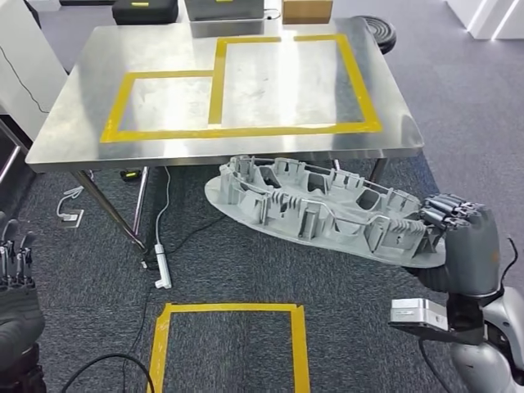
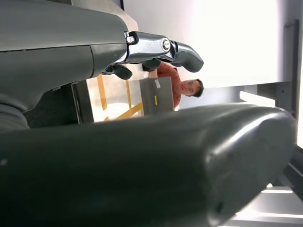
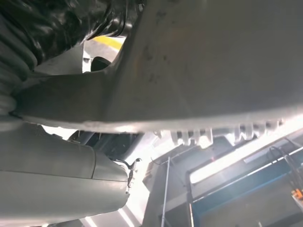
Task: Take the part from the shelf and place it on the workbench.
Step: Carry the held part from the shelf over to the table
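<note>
Low in front of the steel tabletop (image 1: 74,123), the right hand (image 1: 460,237) grips one end of the long grey part (image 1: 321,209); the left hand (image 1: 15,282) hangs empty, fingers apart.

Long grey ribbed part (image 1: 321,211) (probably a casting) held tilted before the workbench (image 1: 74,123).

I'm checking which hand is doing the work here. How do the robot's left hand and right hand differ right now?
The right hand grips one end of the long grey part, holding it out in front of the workbench; the left hand holds nothing, its fingers apart. The right hand is raised close to the workbench's near edge; the left hand hangs low at the side, over the carpet. Both are dark grey.
</note>
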### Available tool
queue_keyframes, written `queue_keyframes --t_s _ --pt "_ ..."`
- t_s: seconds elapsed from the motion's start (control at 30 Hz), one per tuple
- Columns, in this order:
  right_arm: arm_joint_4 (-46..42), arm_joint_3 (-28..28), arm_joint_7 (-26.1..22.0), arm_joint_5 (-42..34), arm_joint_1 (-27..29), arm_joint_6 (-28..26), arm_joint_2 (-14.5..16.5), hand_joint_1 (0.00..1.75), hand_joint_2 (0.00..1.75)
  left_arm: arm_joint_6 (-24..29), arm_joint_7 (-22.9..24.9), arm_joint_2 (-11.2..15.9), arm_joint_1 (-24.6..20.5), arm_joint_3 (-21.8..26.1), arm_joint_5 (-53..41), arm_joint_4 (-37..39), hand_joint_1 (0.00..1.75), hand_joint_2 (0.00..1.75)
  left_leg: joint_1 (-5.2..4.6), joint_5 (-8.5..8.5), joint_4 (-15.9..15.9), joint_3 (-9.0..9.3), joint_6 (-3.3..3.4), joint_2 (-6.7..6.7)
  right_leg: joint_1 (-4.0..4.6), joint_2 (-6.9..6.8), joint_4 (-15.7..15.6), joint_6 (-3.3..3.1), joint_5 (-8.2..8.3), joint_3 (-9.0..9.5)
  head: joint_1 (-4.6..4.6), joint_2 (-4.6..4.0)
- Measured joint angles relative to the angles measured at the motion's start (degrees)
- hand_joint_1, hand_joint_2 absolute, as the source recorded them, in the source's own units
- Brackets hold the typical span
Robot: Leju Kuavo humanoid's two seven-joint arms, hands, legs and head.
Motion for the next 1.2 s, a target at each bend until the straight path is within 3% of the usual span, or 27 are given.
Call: queue_keyframes --t_s 0.13,0.17,0.23,0.27,0.3,0.33,0.4,0.43,0.47,0.53,0.63,0.7,0.77,0.8,0.83,0.9,0.93,0.97,1.03,1.13,1.2 --pt "0.0 0.3 0.2 0.2 -0.3 0.3 0.0 1.75 1.75 0.0 0.0 0.0 -0.2 -0.1 0.0 0.0 0.0 0.0 0.04 -1.51 1.7 -0.45 -0.99 0.12 -0.2 0.13 -0.6 -1.64 -0.67 0.96 -0.42 0.0" --pt "0.0 0.4 0.2 0.3 -0.4 0.3 0.0 1.75 1.75 0.0 0.0 0.1 -0.2 -0.1 0.0 0.0 0.0 0.0 0.12 -2.75 4.3 -1.68 -1.28 0.13 -0.31 0.1 -0.7 -1.98 -0.84 1.3 -0.58 0.0" --pt "0.0 0.5 0.2 0.3 -0.5 0.3 0.0 1.75 1.75 0.0 0.0 0.1 -0.2 -0.1 0.1 0.0 0.0 0.0 0.27 -5.49 12.1 -5.9 -1.66 0.13 -0.25 0.09 -0.7 -2.37 -1.25 1.74 -0.81 0.0" --pt "0.0 0.6 0.3 0.4 -0.5 0.3 0.0 1.75 1.75 0.0 0.0 0.1 -0.2 -0.1 0.1 0.1 0.0 0.0 0.31 -6.07 15.3 -7.97 -1.71 0.13 -0.21 0.12 -0.7 -2.43 -1.48 1.99 -0.82 0.0" --pt "0.0 0.7 0.3 0.4 -0.5 0.3 0.0 1.75 1.75 0.1 0.0 0.1 -0.2 -0.1 0.1 0.1 0.0 0.0 0.32 -5.51 16.7 -9.24 -1.64 0.12 -0.16 0.18 -0.7 -2.44 -1.75 2.32 -0.82 0.0" --pt "0.0 0.7 0.3 0.5 -0.5 0.3 0.0 1.75 1.75 0.1 0.0 0.1 -0.2 -0.1 0.1 0.1 0.0 0.0 0.29 -3.75 15.8 -9.47 -1.45 0.12 -0.12 0.26 -0.7 -2.4 -2.07 2.78 -0.83 0.0" --pt "0.0 0.9 0.4 0.5 -0.6 0.3 0.0 1.75 1.75 0.2 0.0 0.2 -0.2 -0.1 0.2 0.2 0.0 0.0 0.11 1.46 9.3 -7.49 -0.66 0.06 -0.07 0.4 -0.7 -2.25 -2.77 3.66 -0.8 0.0" --pt "0.1 0.9 0.4 0.5 -0.7 0.3 0.0 1.75 1.75 0.2 0.0 0.2 -0.2 -0.1 0.2 0.2 0.0 0.0 -0.1 3.23 6.1 -6.29 -0.18 0.01 0.01 0.46 -0.8 -2.05 -3.1 4.01 -0.74 0.0" --pt "0.1 1.0 0.4 0.5 -0.7 0.3 0.0 1.75 1.75 0.2 0.0 0.2 -0.2 -0.1 0.2 0.2 0.0 0.0 -0.31 3.96 3.6 -5.3 0.26 -0.02 0.0 0.52 -0.8 -1.76 -3.31 4.15 -0.73 0.0" --pt "0.2 1.1 0.5 0.5 -0.9 0.3 0.0 1.75 1.75 0.2 -0.1 0.3 -0.3 -0.1 0.2 0.2 0.0 0.0 -0.67 3.35 1.7 -4.57 0.73 -0.05 -0.06 0.56 -1.0 -0.99 -3.47 4.21 -0.8 0.01" --pt "0.2 1.1 0.6 0.6 -1.0 0.3 0.0 1.75 1.75 0.2 -0.1 0.3 -0.3 -0.1 0.2 0.2 0.0 0.0 -0.28 3.03 0.1 -3.45 1.08 -0.05 -0.11 0.39 -0.3 0.02 -4.36 3.73 -0.79 0.0" --pt "0.2 1.1 0.6 0.5 -1.1 0.3 0.0 1.75 1.75 0.1 -0.1 0.3 -0.3 -0.1 0.2 0.2 0.0 0.0 -0.01 2.86 -0.4 -2.66 1.43 -0.02 -0.16 0.33 5.1 0.35 -6.6 0.8 -0.58 0.0" --pt "0.2 1.1 0.6 0.5 -1.1 0.3 0.0 1.75 1.75 0.1 -0.1 0.3 -0.4 0.0 0.2 0.2 0.0 0.0 0.0 2.4 -0.4 -2.19 1.66 0.0 -0.2 0.32 12.4 0.64 -8.63 -3.82 -0.52 0.0" --pt "0.2 1.1 0.6 0.5 -1.1 0.3 0.0 1.75 1.75 0.1 -0.1 0.3 -0.4 0.0 0.2 0.3 0.0 0.0 -0.02 2.11 -0.4 -1.88 1.67 -0.01 -0.21 0.31 14.2 0.75 -8.39 -5.41 -0.53 0.0" --pt "0.3 1.1 0.6 0.5 -1.1 0.3 0.0 1.75 1.75 0.1 -0.1 0.3 -0.4 0.0 0.2 0.3 0.0 0.0 -0.02 1.77 -0.4 -1.47 1.63 -0.04 -0.21 0.3 13.8 0.78 -6.9 -5.9 -0.53 0.0" --pt "0.4 1.1 0.6 0.5 -1.1 0.3 0.0 1.75 1.75 0.1 -0.1 0.3 -0.3 0.0 0.2 0.3 0.0 0.0 -0.02 0.92 -0.4 -0.39 1.36 -0.11 -0.19 0.19 7.5 0.62 -1.86 -3.89 -0.52 0.0" --pt "0.4 1.1 0.6 0.5 -1.1 0.3 0.0 1.75 1.75 0.1 -0.1 0.3 -0.4 0.0 0.2 0.3 0.0 0.0 -0.12 0.48 -0.3 0.03 1.11 -0.14 -0.1 0.1 4.0 0.44 -0.02 -2.26 -0.53 0.0" --pt "0.4 1.1 0.6 0.5 -1.2 0.3 0.0 1.75 1.75 0.1 -0.1 0.3 -0.4 0.0 0.2 0.3 0.0 0.0 -0.19 0.17 -0.2 0.21 0.84 -0.16 0.0 0.04 1.3 0.11 0.75 -0.92 -0.53 0.0" --pt "0.5 1.1 0.6 0.5 -1.3 0.3 0.0 1.75 1.75 0.1 -0.1 0.3 -0.4 -0.1 0.2 0.3 0.0 0.0 -0.3 -0.09 -0.1 0.18 0.32 -0.14 0.27 0.07 -0.5 -0.6 0.29 0.21 -0.73 0.0" --pt "0.5 1.1 0.6 0.6 -1.2 0.3 0.0 1.75 1.75 0.1 -0.2 0.3 -0.5 -0.1 0.2 0.3 0.0 0.0 -0.19 -0.96 0.6 0.14 -0.59 -0.07 0.03 0.18 -1.1 -1.65 -0.16 0.81 -1.0 0.0" --pt "0.5 1.1 0.6 0.6 -1.2 0.3 0.0 1.75 1.75 0.1 -0.2 0.3 -0.5 -0.1 0.2 0.3 0.0 0.0 0.02 -3.26 5.6 -2.24 -1.3 -0.05 -0.23 0.1 -1.4 -2.23 -0.45 1.49 -1.23 0.0"
